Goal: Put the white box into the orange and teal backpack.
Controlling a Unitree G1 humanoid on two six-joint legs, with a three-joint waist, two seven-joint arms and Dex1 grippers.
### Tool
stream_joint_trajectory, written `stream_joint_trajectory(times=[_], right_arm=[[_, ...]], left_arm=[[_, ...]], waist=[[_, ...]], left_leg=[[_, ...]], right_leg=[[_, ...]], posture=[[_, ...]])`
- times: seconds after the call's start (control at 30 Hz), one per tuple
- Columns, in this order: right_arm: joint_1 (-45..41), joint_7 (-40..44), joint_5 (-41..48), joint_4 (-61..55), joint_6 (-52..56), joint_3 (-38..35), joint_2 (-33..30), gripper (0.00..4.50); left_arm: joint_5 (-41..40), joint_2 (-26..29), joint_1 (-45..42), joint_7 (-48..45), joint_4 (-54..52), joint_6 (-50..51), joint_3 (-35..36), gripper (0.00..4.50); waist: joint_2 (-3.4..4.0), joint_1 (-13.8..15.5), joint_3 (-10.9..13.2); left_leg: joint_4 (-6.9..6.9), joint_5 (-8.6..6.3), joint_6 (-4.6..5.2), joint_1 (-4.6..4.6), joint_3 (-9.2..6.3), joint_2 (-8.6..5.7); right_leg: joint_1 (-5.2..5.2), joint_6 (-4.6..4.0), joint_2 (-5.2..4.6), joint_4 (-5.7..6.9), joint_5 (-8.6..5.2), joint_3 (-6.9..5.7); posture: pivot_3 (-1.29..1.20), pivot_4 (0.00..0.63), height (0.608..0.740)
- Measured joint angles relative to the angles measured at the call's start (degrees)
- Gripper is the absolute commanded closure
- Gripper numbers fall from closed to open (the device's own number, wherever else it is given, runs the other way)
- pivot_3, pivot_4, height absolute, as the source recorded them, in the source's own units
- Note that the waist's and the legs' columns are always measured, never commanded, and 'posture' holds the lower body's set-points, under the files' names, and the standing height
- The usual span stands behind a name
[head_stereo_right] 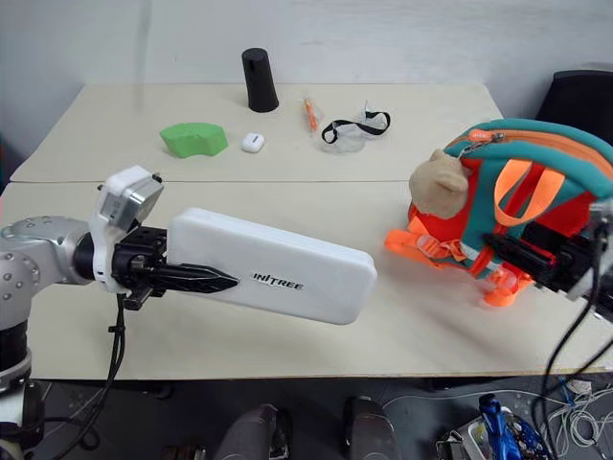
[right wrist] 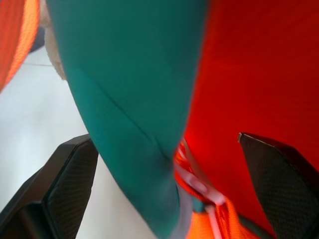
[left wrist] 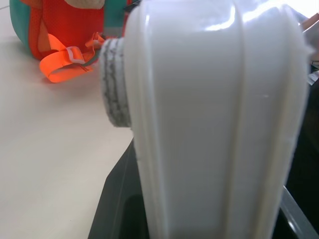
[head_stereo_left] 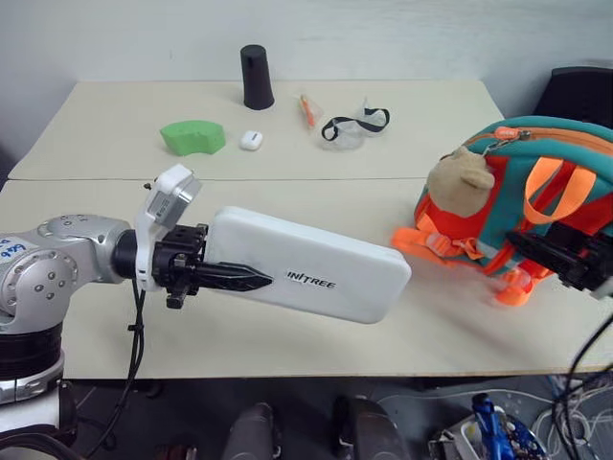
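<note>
I see the white box [head_stereo_left: 311, 264] held off the table [head_stereo_left: 115, 134], long axis running across the view, free end aimed at the orange and teal backpack [head_stereo_left: 536, 192] and tilted slightly down. Left hand [head_stereo_left: 215, 276] clamps the box's near end, pointing roughly level toward the right, black fingers [head_stereo_left: 239, 279] pinching it on both faces. Box is smooth glossy hard shell, rounded corners, dark lettering on top. Backpack sits on the table's right side, soft fabric, tan plush bear [head_stereo_left: 460, 182] on front, orange straps [head_stereo_left: 431, 244] spilling out. Right hand [right wrist: 164, 194] sits at the backpack, fingers spread wide either side of the teal and orange fabric, gripping nothing.
</note>
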Motion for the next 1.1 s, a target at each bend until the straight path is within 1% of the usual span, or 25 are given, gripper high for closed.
stream_joint_trajectory(times=[0.13,0.23,0.33,0.47,0.6,0.63,0.8,0.93,1.03,1.1], right_arm=[[-6.1,-2.1,-2.8,3.2,-1.7,6.1,4.1,0.05],[-9.0,-2.8,-3.4,3.3,-2.4,7.9,5.5,0.63],[-9.1,-2.5,-2.9,2.5,-2.1,8.0,5.6,1.64],[-8.9,-1.2,0.2,-1.7,-0.1,7.9,5.6,2.98],[-8.0,0.1,2.8,-5.1,2.4,7.9,5.2,4.34],[-7.8,0.6,3.5,-6.3,3.3,7.9,5.0,4.49],[-6.1,5.2,10.2,-14.9,8.1,8.1,2.4,4.49],[-1.3,11.7,14.8,-22.3,11.1,9.8,-1.5,4.49],[-0.5,15.6,19.1,-25.5,13.1,9.9,-3.3,4.49],[-0.2,18.6,22.7,-27.0,14.7,9.9,-5.7,4.49]], left_arm=[[0.0,0.0,-1.6,0.2,0.7,-1.2,-0.9,3.18],[0.0,0.0,-2.2,0.3,1.7,-1.6,-1.1,3.18],[0.0,0.0,-2.2,0.6,2.3,-1.9,-1.2,3.18],[0.1,0.1,-2.2,0.9,2.9,-2.7,-1.2,3.18],[1.0,0.7,-2.2,1.1,5.8,-4.0,-1.3,3.18],[1.8,1.1,-2.2,1.1,7.2,-4.8,-1.3,3.18],[6.9,1.4,-4.5,1.0,14.7,-9.3,-2.2,3.18],[10.6,2.4,-7.1,-0.3,20.7,-13.0,-3.2,3.18],[12.1,2.8,-9.0,-1.6,23.0,-14.5,-3.5,3.18],[12.8,2.9,-10.4,-2.7,23.3,-15.5,-3.9,3.18]], waist=[[0.02,0.0,0.0],[0.02,0.0,0.0],[0.02,0.0,0.0],[0.02,0.0,0.0],[0.03,0.0,0.0],[0.04,0.0,0.0],[0.03,0.1,0.0],[0.03,0.1,0.0],[-0.01,0.0,0.1],[-0.02,0.1,0.1]], left_leg=[[0.02,0.01,0.01,-0.03,0.02,-0.01],[0.02,0.01,0.01,-0.05,0.02,0.0],[0.01,0.01,0.01,-0.07,0.01,0.01],[0.01,0.01,0.01,-0.06,0.01,0.02],[0.0,0.01,0.01,-0.07,0.01,0.02],[-0.01,0.01,0.01,-0.07,0.02,0.02],[-0.03,0.0,0.02,-0.1,0.0,0.03],[-0.09,-0.02,0.03,-0.16,0.01,0.02],[-0.08,-0.03,0.04,-0.19,0.01,0.04],[-0.07,-0.04,0.06,-0.2,-0.02,0.03]], right_leg=[[-0.04,0.01,0.0,0.01,0.0,0.0],[-0.05,0.01,0.0,0.0,0.0,0.0],[-0.05,0.01,0.0,-0.01,0.0,-0.01],[-0.05,0.01,0.0,0.0,0.0,0.0],[-0.08,0.0,0.0,0.0,0.0,-0.01],[-0.09,0.0,0.0,0.0,0.0,0.0],[-0.1,0.0,0.0,-0.03,0.0,-0.05],[-0.16,0.01,0.0,-0.07,0.0,-0.07],[-0.17,0.01,0.0,-0.08,0.0,-0.09],[-0.16,0.01,-0.02,-0.1,0.0,-0.09]], posture=[[0.0,0.15,0.74],[0.0,0.15,0.74],[0.0,0.15,0.74],[0.0,0.15,0.74],[0.0,0.15,0.74],[0.0,0.15,0.74],[0.0,0.15,0.74],[0.0,0.15,0.74],[0.0,0.15,0.74],[0.0,0.15,0.74]])
